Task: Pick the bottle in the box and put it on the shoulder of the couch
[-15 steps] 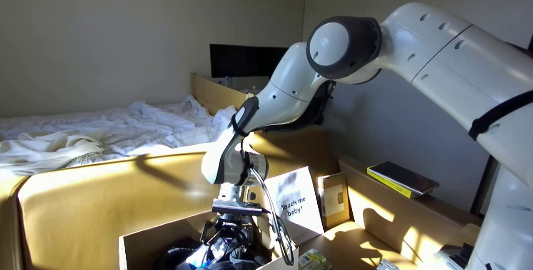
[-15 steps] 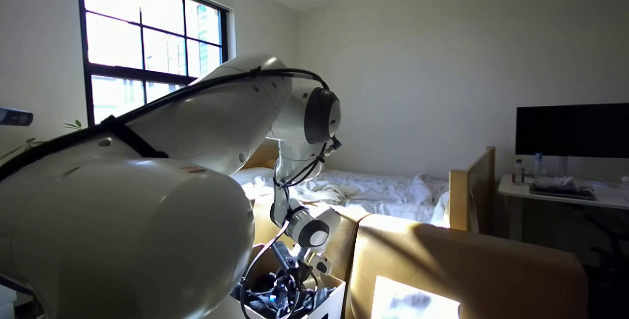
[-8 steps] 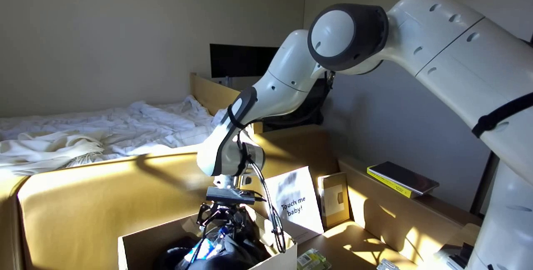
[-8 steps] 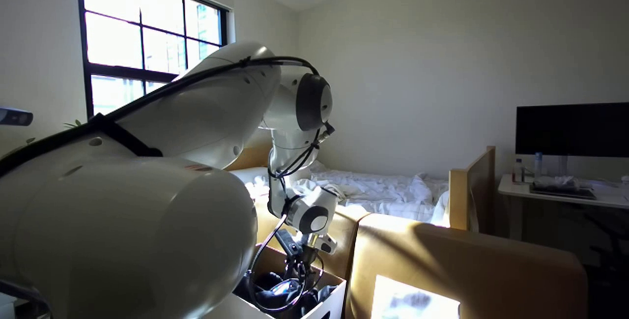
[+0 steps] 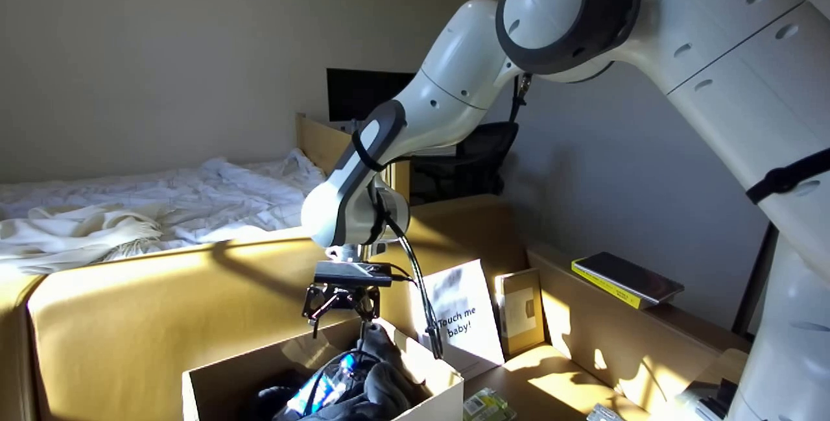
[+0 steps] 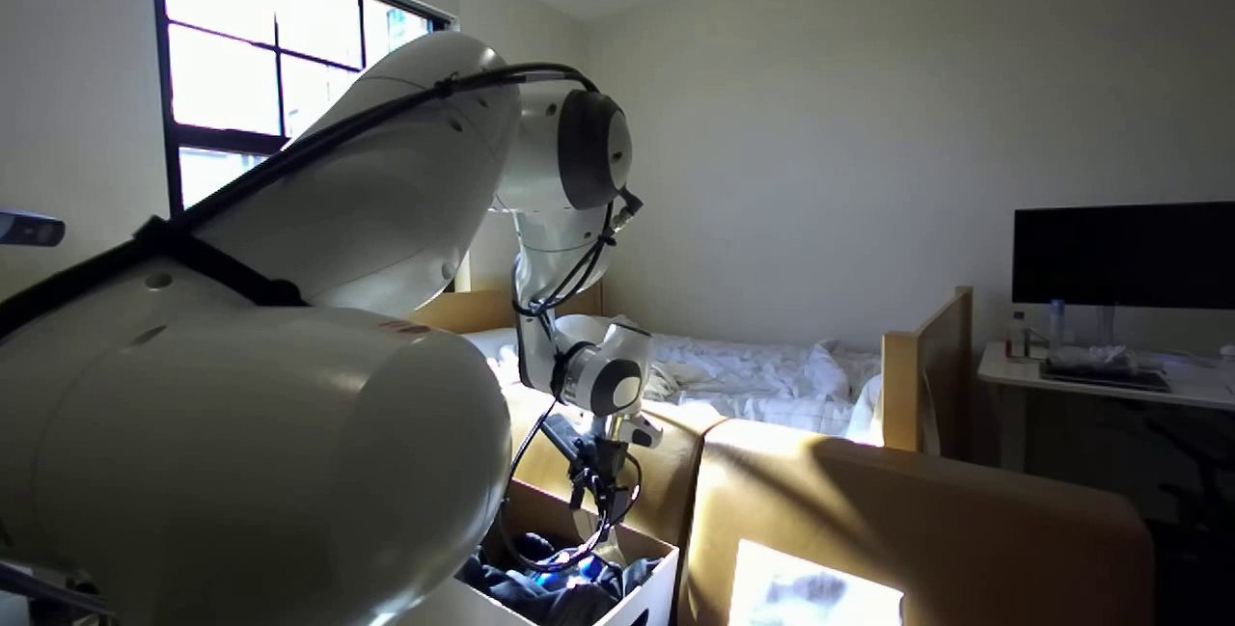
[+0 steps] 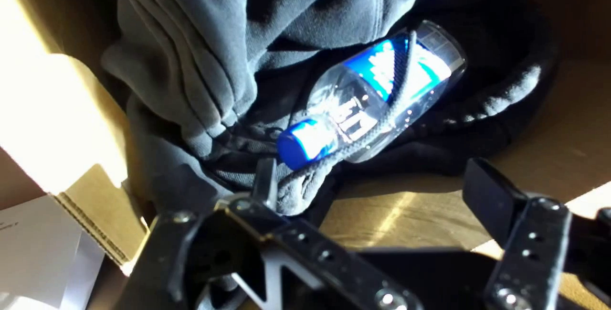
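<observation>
The bottle (image 7: 346, 97) is clear plastic with a blue cap and blue label. It lies on dark cloth in the cardboard box (image 5: 447, 401), with a grey cord across it. It also shows in both exterior views (image 5: 319, 394) (image 6: 577, 572). My gripper (image 7: 378, 190) is open, with nothing between its fingers. In the wrist view the cap is close to the left finger in the picture. In both exterior views the gripper (image 5: 338, 331) (image 6: 596, 496) hangs above the bottle, near the box's top edge. The mustard couch (image 5: 162, 324) stands behind and around the box.
Dark cloth (image 5: 389, 385) fills much of the box. A white printed card (image 5: 457, 324) and a framed picture (image 5: 521, 311) lean beside it. A book (image 5: 626, 278) lies on the couch arm. A bed (image 5: 194, 200) is behind the couch back.
My gripper has risen from down among the cloth and bottle to above them, moving slightly left in an exterior view. The bottle stays in the box and now shows more fully.
</observation>
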{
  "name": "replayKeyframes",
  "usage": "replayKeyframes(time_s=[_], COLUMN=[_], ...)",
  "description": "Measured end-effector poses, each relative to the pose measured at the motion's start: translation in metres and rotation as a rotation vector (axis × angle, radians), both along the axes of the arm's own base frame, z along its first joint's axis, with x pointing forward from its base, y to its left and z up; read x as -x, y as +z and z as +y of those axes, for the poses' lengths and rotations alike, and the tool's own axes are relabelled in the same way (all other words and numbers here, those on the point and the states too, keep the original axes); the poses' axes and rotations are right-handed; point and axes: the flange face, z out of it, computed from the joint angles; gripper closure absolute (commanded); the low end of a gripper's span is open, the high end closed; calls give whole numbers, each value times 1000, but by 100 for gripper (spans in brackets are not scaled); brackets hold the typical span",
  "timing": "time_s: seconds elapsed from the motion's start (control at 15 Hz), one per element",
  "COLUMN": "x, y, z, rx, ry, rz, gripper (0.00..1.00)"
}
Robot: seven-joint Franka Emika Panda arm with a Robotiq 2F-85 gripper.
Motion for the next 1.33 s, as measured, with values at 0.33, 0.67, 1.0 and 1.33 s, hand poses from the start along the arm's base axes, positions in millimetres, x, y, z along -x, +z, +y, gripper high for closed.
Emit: replayKeyframes(time_s=[0.33,0.67,1.0,1.33], x=[16,20,13,-1], y=[-28,-67,-84,-73], z=[-27,-30,-7,0], rx=[1,-63,-105,-97], ry=[-17,-50,-53,-29], rz=[172,171,140,96], gripper=[0,0,0,0])
